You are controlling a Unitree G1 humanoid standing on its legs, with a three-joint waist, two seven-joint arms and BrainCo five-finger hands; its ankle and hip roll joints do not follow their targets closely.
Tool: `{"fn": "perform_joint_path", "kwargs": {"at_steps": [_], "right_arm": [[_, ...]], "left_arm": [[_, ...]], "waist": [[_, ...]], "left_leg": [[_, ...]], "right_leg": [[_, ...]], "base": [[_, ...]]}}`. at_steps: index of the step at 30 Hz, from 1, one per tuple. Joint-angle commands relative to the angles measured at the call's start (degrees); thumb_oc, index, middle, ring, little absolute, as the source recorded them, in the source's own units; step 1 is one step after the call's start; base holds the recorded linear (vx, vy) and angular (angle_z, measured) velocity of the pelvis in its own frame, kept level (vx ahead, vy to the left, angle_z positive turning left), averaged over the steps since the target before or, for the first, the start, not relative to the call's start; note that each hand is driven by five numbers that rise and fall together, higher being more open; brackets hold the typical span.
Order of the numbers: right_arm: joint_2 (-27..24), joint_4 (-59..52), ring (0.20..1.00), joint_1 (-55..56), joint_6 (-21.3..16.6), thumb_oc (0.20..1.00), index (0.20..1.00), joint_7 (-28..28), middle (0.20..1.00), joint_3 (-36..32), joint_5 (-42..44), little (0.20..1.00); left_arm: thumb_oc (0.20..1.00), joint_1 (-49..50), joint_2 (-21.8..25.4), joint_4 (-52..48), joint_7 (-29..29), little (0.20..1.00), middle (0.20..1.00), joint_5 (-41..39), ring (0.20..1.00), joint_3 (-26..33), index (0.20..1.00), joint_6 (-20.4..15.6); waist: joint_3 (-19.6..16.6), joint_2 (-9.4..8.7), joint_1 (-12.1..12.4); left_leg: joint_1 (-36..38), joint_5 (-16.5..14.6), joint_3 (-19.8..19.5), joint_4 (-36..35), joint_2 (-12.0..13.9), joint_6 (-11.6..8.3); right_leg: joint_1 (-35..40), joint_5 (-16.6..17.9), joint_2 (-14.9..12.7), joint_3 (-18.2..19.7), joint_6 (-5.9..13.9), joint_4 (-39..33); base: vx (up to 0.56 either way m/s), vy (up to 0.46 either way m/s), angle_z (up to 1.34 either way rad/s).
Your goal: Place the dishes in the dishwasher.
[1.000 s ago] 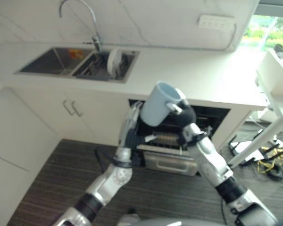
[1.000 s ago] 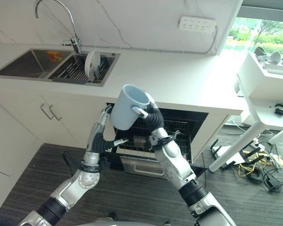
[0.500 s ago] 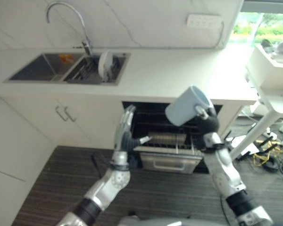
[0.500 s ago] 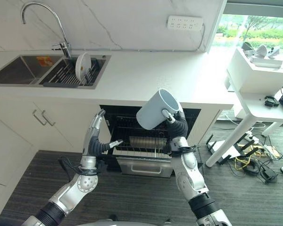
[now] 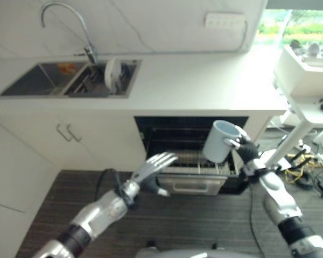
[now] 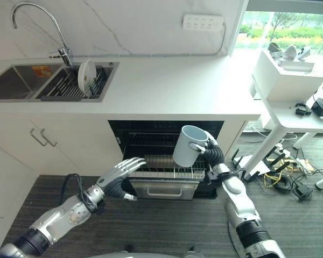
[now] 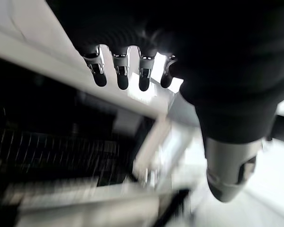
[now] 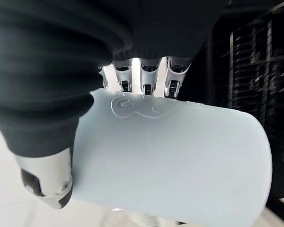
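Right eye view: right hand (image 6: 214,153) gripped the mug (image 6: 189,146) at centre, not yet in the rack (image 6: 161,165); left hand (image 6: 120,176) spread wide; a plate (image 6: 86,76) waited upper left.

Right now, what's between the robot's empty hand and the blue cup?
In the eye views, the pulled-out dishwasher rack lies between the left hand and the blue cup.

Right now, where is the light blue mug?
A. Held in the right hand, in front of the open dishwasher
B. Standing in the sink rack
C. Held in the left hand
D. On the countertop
A: the right hand is curled round the light blue mug before the open dishwasher.
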Motion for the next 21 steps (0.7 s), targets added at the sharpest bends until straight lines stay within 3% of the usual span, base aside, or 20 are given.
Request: {"fn": "perform_joint_path", "kwargs": {"at_steps": [1,4,7,9,12,16,21], "right_arm": [[-2.4,2.5,0.200,-12.0,1.0,0.200,0.200,0.8,0.200,-2.5,1.9,0.200],[-5.1,8.9,0.200,-18.1,0.6,0.200,0.200,2.4,0.200,-3.3,3.7,0.200],[-7.3,13.5,0.200,-23.0,-0.8,0.200,0.200,3.2,0.200,-3.8,2.1,0.200],[-9.0,15.8,0.200,-26.3,-2.1,0.200,0.200,2.4,0.200,-3.6,-1.1,0.200],[-11.0,21.4,0.200,-30.3,-2.1,0.200,0.200,2.0,0.200,-4.0,-2.2,0.200],[-14.2,29.6,0.200,-36.1,-3.3,0.200,0.200,2.9,0.200,-4.6,-2.3,0.200],[-15.4,34.9,0.200,-41.2,-3.2,0.200,0.200,2.7,0.200,-4.4,-1.6,0.200]], "left_arm": [[1.000,-8.6,0.7,1.1,-2.9,1.000,1.000,-3.1,1.000,-1.4,1.000,1.7],[1.000,-12.0,3.8,0.9,-3.1,1.000,1.000,-4.5,1.000,-2.3,1.000,3.8],[1.000,-13.4,5.7,0.5,-1.5,1.000,1.000,-4.5,1.000,-2.7,1.000,10.6],[1.000,-13.8,6.3,1.7,2.4,1.000,1.000,-4.0,1.000,-2.4,1.000,15.1],[1.000,-13.6,6.8,2.7,9.0,1.000,1.000,-2.8,1.000,-2.2,1.000,18.5],[1.000,-12.9,7.1,4.1,16.3,1.000,1.000,0.0,1.000,-1.1,1.000,20.7],[1.000,-11.1,6.5,5.7,20.3,1.000,1.000,3.4,1.000,-1.8,1.000,21.3]], "waist": [[5.1,0.78,0.2],[8.1,1.42,0.5],[10.3,1.87,1.1],[11.7,2.22,1.7],[13.2,2.46,2.7],[15.7,2.67,4.6],[17.2,2.76,6.3]], "left_leg": [[-0.6,-2.7,3.6,0.3,-0.9,1.02],[-2.9,-2.0,2.7,0.3,-1.7,1.54],[-4.6,-1.6,1.8,0.3,-2.6,1.89],[-5.6,-1.3,1.3,0.3,-3.0,2.11],[-6.5,-1.1,0.8,0.3,-3.2,2.24],[-8.3,-0.7,-0.2,0.3,-3.4,2.32],[-9.7,-0.2,-1.1,0.3,-3.7,2.48]], "right_leg": [[-2.2,-6.2,-1.5,4.1,2.44,5.2],[-4.5,-5.3,-1.8,5.0,2.65,5.5],[-6.0,-4.7,-2.2,5.8,2.85,5.7],[-7.0,-4.4,-2.5,6.2,2.97,5.9],[-7.7,-4.2,-2.9,6.2,3.10,6.0],[-9.3,-3.8,-3.2,5.6,3.37,6.6],[-10.9,-3.7,-3.2,5.3,3.58,7.7]], "base": [[-0.26,0.079,-0.07],[-0.18,0.068,0.02],[-0.09,0.059,-0.01],[-0.07,0.062,-0.01],[-0.04,0.028,-0.01],[-0.05,-0.009,0.04],[-0.01,-0.005,0.13]]}}
